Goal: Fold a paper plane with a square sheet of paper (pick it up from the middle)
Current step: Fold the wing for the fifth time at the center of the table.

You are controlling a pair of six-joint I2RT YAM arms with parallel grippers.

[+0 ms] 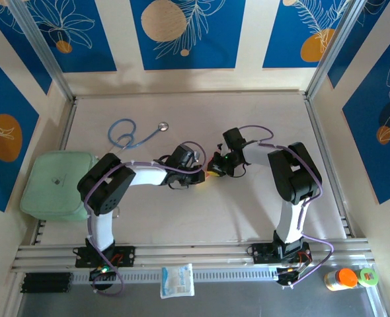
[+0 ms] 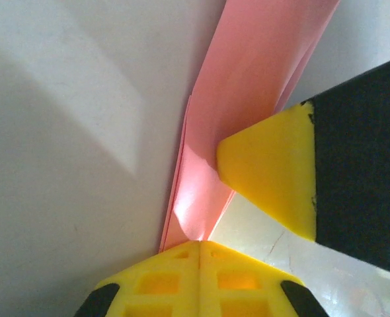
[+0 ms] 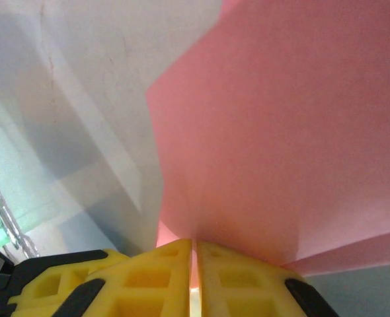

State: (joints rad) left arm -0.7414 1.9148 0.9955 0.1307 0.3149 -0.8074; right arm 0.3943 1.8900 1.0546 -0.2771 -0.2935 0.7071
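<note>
The pink paper is creased into long overlapping layers, held between the two arms over the middle of the worktop. The left gripper pinches its narrow end tight and the right gripper presses along a broad flap, both arms bent inward with wrists nearly meeting
</note>
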